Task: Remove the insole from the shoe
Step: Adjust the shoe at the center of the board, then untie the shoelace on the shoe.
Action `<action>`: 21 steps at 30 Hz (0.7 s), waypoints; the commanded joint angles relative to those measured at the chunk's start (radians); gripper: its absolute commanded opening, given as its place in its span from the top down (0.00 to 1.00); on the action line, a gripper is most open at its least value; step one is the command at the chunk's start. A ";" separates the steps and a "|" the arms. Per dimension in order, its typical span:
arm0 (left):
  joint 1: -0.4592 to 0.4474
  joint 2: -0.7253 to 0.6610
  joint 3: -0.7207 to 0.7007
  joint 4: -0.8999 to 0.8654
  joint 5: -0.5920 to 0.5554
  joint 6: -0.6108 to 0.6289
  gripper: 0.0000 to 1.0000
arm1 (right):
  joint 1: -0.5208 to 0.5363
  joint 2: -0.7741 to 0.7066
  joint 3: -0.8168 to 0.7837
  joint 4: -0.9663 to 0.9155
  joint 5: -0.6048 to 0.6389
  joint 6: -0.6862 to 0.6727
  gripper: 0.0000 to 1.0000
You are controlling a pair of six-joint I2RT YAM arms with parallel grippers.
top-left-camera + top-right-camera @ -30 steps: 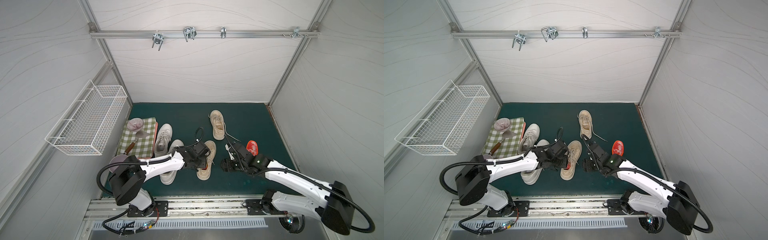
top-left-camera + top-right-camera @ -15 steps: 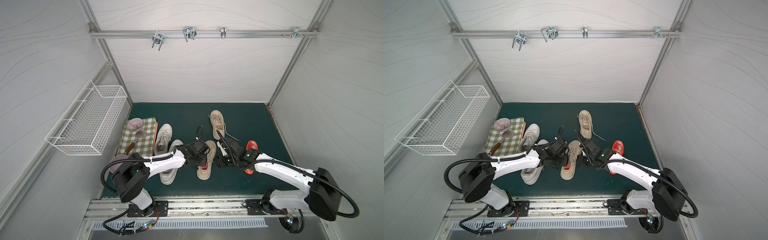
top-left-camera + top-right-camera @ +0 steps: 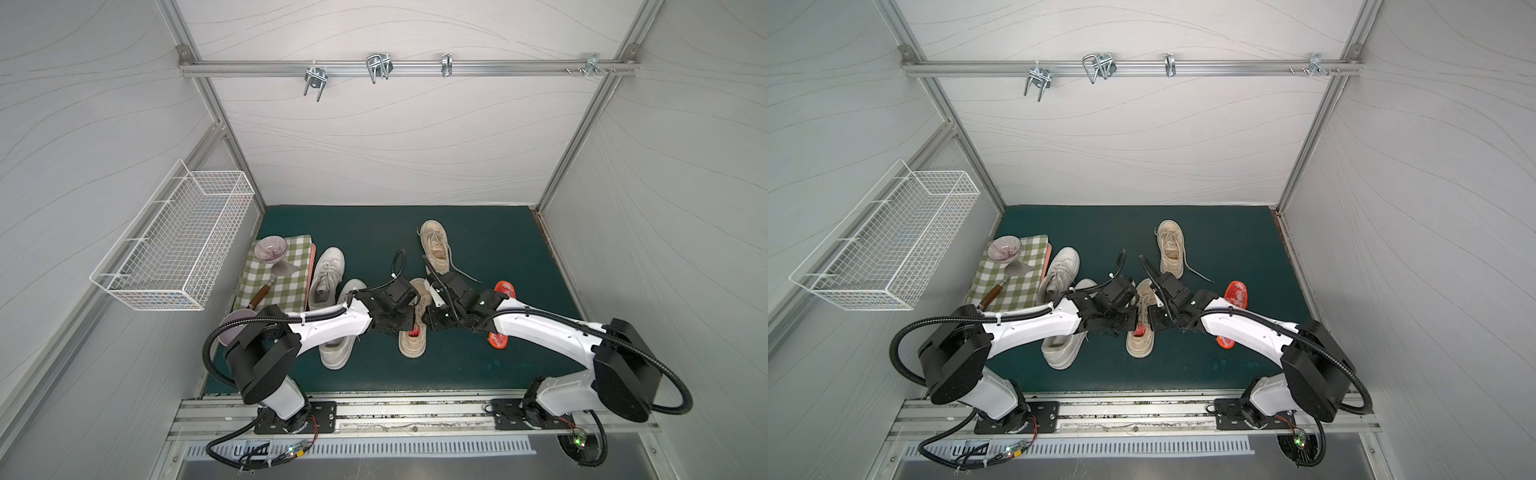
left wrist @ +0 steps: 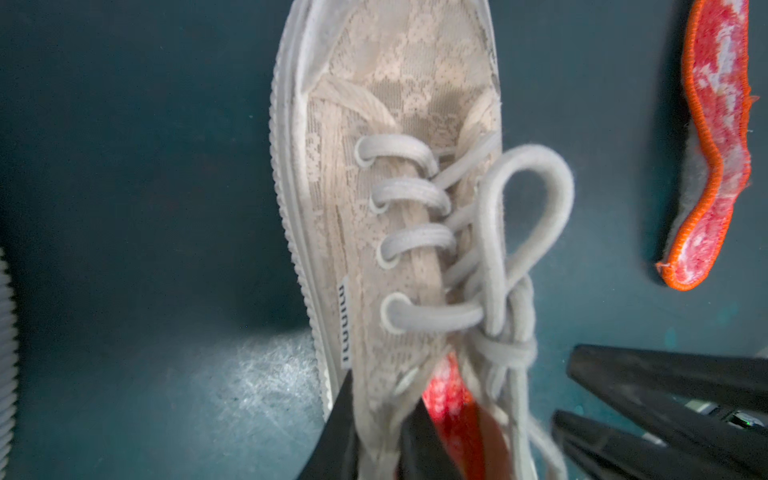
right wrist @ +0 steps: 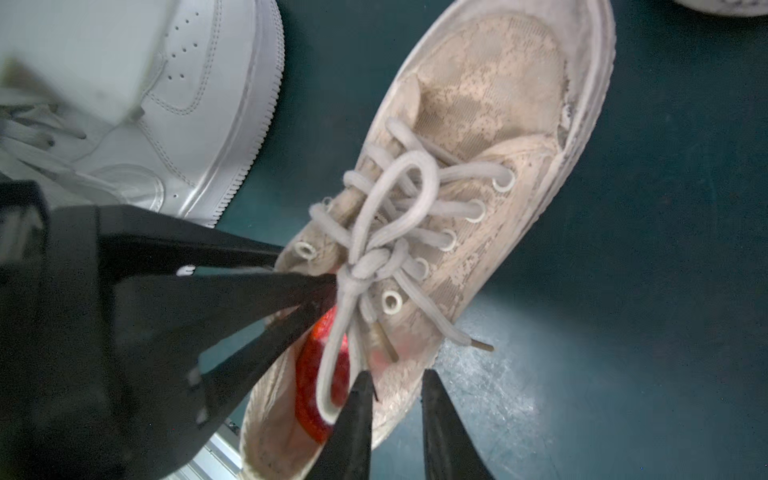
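In both top views the beige lace shoe [image 3: 412,345] [image 3: 1140,347] lies mid-mat with its toe toward the back. The red insole [image 4: 446,395] [image 5: 309,374] shows inside its opening. My left gripper [image 4: 378,440] [image 3: 408,329] is shut on the shoe's left side wall, one finger inside and one outside. My right gripper [image 5: 397,432] [image 3: 428,325] straddles the right side wall. Its inner finger is inside the opening beside the insole, and its outer fingertip sits at the sole's edge.
A loose red insole [image 3: 498,338] [image 4: 715,166] lies on the mat under my right arm. A second beige shoe [image 3: 434,245] stands behind, and two white sneakers [image 3: 328,270] to the left. Farther left are a checked cloth [image 3: 282,286], a bowl [image 3: 270,249] and a wire basket [image 3: 174,245].
My right arm has swung left from beside the loose insole to the shoe and its jaws have narrowed. My left gripper's jaws have closed further on the shoe's wall.
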 commanded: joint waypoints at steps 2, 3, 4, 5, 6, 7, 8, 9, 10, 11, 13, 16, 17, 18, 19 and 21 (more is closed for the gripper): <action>0.004 0.015 0.017 0.057 0.008 -0.010 0.84 | 0.005 0.030 0.032 0.013 0.014 -0.022 0.77; 0.003 0.015 0.017 0.056 0.009 -0.010 0.84 | 0.005 0.036 0.037 0.014 0.012 -0.023 0.77; 0.003 0.014 0.016 0.058 0.009 -0.010 0.84 | 0.005 0.041 0.039 0.019 0.005 -0.027 0.77; 0.003 0.014 0.016 0.060 0.011 -0.010 0.85 | 0.005 0.045 0.040 0.021 0.000 -0.027 0.77; 0.002 0.012 0.014 0.060 0.012 -0.011 0.85 | 0.006 0.049 0.042 0.024 -0.001 -0.027 0.77; 0.003 0.012 0.013 0.061 0.014 -0.011 0.86 | 0.006 0.053 0.044 0.024 0.003 -0.026 0.77; 0.003 0.010 0.015 0.062 0.015 -0.010 0.86 | 0.006 0.061 0.049 0.022 0.009 -0.027 0.77; 0.003 0.010 0.013 0.063 0.017 -0.011 0.86 | 0.007 0.067 0.054 0.020 0.017 -0.027 0.77; 0.002 0.010 0.013 0.066 0.017 -0.012 0.87 | 0.006 0.072 0.057 0.021 0.020 -0.030 0.77; 0.002 0.009 0.011 0.069 0.021 -0.012 0.87 | 0.006 0.075 0.060 0.021 0.020 -0.032 0.76; 0.003 0.010 0.010 0.073 0.026 -0.013 0.88 | 0.006 0.083 0.066 0.028 0.015 -0.032 0.76; 0.001 0.010 0.010 0.075 0.031 -0.013 0.90 | 0.006 0.096 0.077 0.030 0.018 -0.032 0.76; 0.001 0.010 0.009 0.077 0.032 -0.013 0.90 | 0.006 0.099 0.081 0.030 0.022 -0.032 0.76; 0.001 0.009 0.008 0.078 0.034 -0.015 0.91 | 0.006 0.106 0.084 0.031 0.023 -0.030 0.76; 0.001 0.008 0.007 0.079 0.035 -0.017 0.91 | 0.006 0.111 0.087 0.031 0.025 -0.034 0.76; 0.001 0.006 0.004 0.079 0.034 -0.019 0.92 | 0.006 0.124 0.092 0.027 0.036 -0.033 0.77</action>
